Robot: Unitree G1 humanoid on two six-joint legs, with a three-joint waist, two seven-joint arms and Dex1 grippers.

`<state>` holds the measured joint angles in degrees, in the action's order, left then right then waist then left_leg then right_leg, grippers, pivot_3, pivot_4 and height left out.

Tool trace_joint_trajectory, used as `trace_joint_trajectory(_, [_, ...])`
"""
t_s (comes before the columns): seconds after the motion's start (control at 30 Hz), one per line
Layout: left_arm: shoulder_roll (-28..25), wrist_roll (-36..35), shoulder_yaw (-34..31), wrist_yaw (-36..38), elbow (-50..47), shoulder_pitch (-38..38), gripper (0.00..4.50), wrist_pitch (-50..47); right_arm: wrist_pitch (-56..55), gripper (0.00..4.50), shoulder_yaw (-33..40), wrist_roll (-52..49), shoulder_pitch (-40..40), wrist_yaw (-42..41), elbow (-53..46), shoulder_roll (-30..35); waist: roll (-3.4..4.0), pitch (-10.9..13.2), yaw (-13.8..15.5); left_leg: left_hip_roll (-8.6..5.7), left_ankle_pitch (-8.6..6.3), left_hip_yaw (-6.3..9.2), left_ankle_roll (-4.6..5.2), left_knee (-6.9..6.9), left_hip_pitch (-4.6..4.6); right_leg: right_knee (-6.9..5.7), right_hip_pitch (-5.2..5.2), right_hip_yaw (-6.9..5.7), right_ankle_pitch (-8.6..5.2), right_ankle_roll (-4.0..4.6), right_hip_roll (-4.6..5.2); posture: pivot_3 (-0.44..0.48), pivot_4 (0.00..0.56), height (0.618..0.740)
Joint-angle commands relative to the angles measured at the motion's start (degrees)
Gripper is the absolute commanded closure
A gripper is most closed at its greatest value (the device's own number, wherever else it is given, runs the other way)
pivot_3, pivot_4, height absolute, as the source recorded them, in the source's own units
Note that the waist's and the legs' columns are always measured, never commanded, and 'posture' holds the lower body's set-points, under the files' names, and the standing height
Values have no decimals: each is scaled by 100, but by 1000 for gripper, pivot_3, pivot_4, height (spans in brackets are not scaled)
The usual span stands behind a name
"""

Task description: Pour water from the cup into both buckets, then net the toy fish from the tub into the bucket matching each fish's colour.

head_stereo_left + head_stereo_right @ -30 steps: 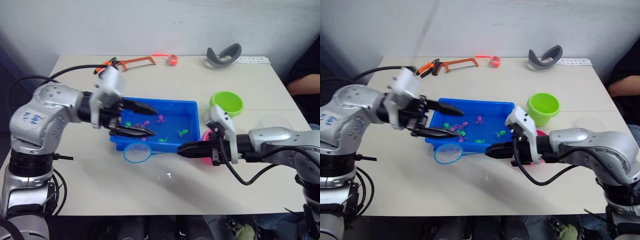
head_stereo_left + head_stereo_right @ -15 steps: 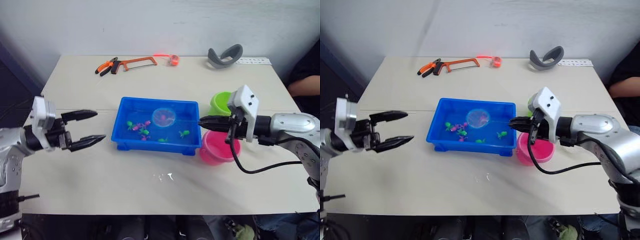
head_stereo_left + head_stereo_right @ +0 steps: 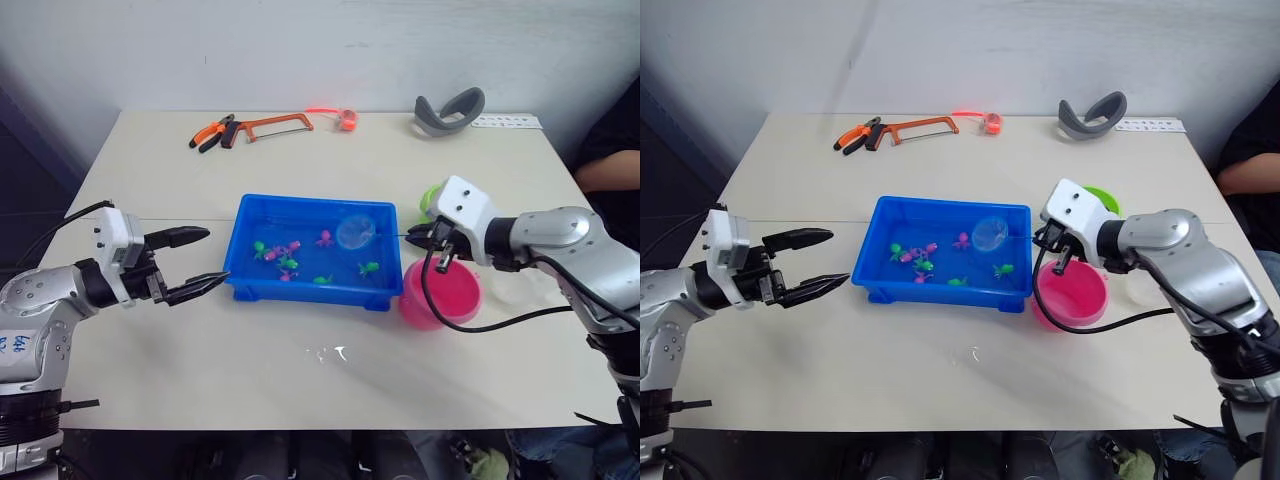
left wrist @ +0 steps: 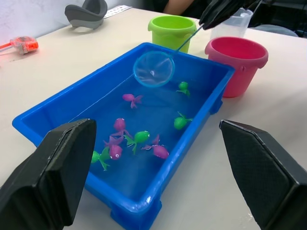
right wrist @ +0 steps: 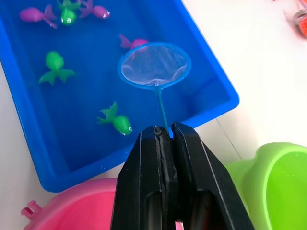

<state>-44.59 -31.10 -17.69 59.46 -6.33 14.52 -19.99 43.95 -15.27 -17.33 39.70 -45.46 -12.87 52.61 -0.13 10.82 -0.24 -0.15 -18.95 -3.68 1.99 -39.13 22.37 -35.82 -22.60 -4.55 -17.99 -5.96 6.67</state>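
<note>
The blue tub sits mid-table and holds several pink and green toy fish. My right gripper is shut on the thin handle of the net. The net's blue hoop hangs over the tub's right end, and its mesh looks empty. The pink bucket stands just right of the tub, below that gripper. The green bucket stands behind it, partly hidden by my right hand in the eye views. The clear cup stands to the right of the buckets. My left gripper is open and empty, just left of the tub.
Orange pliers, a hacksaw and a small orange item lie along the table's back edge. A grey curved band and a white strip lie at the back right. A person's arm is at the right edge.
The net went from above the tub's front edge to over the tub, and now hangs near its right end. My left gripper pulled away from the tub to its left side.
</note>
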Motion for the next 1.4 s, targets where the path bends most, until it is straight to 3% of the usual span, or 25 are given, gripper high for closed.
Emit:
trace_joint_trajectory(0.03, [119, 140, 125, -323, -67, 184, 33, 40, -164, 4500, -63, 424, 185, 62, 328, -189, 0, 0, 2, -1, 0, -2, 0, 0, 1, 0, 0, 0, 0, 0, 0, 0, 150, 740])
trace_joint_trajectory(0.3, [302, 246, 433, -549, -45, 321, 33, -47, -272, 4500, -362, 923, 537, 36, 807, -821, 0, 0, -13, 0, 1, -4, -1, 0, 1, -4, -3, -4, 0, 0, -7, 0, 150, 740])
trace_joint_trajectory(0.6, [268, 217, 368, -621, -77, 185, 33, -105, 117, 4500, 42, 555, 514, 124, 631, -1438, 0, 0, -12, 2, 2, -7, -3, 0, 1, -5, -4, -5, 0, 0, -9, 0, 150, 740])
trace_joint_trajectory(1.0, [587, -31, 472, -557, -175, 486, 33, 112, 1110, 4500, 1854, -991, -413, -39, -512, -1526, 0, 0, 20, -2, 2, -2, -3, 0, 2, -6, -1, -7, 0, 0, -7, 0, 150, 740])
trace_joint_trajectory(1.4, [931, -68, 1441, -135, -309, 1389, 33, -220, 367, 4500, 4048, -1495, -2537, -544, -1898, -1116, -1, -1, 47, -4, 2, -2, -3, 0, 1, -6, 1, -5, 0, 0, -9, 0, 150, 740])
